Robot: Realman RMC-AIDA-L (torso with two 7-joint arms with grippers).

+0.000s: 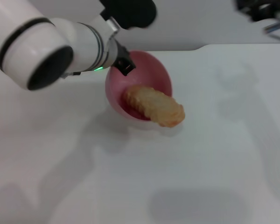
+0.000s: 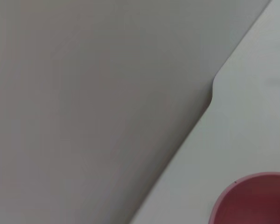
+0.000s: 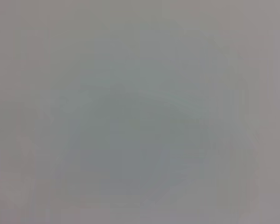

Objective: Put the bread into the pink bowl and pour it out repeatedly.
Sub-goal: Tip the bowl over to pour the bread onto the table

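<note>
The bread (image 1: 155,106), ridged and orange-brown with pale stripes, lies half in and half out of the pink bowl (image 1: 151,70), and what a position it is in: one end sits down inside the bowl's dark red interior, the other end pokes out over the near rim and hangs just above the white table (image 1: 214,158). The bowl is tipped right over toward the camera in the head view, its mouth facing forward and up, its far wall raised up behind the loaf. The left gripper (image 1: 123,65) is up at the bowl's far-left rim, its dark tip pressed against the pink edge, and it appears clamped on that rim, holding the bowl in its tilt. So the loaf lies below and to the right of that gripper, on the opposite side of the bowl's opening, well clear of the fingers and touching only the bowl. The white left arm (image 1: 46,46) with its black bands sweeps in from the left, a small green light glowing near the wrist. From the left wrist view, a curve of the pink bowl (image 2: 252,200) shows in one corner, against the pale table (image 2: 252,116) and a grey wall; the bread is out of sight there. The right gripper (image 1: 263,14) is moving at the far right, up above the table's back edge, well apart from the bowl; whether its fingers are apart or together I cannot tell. The right wrist view gives only a plain grey blur.
</note>
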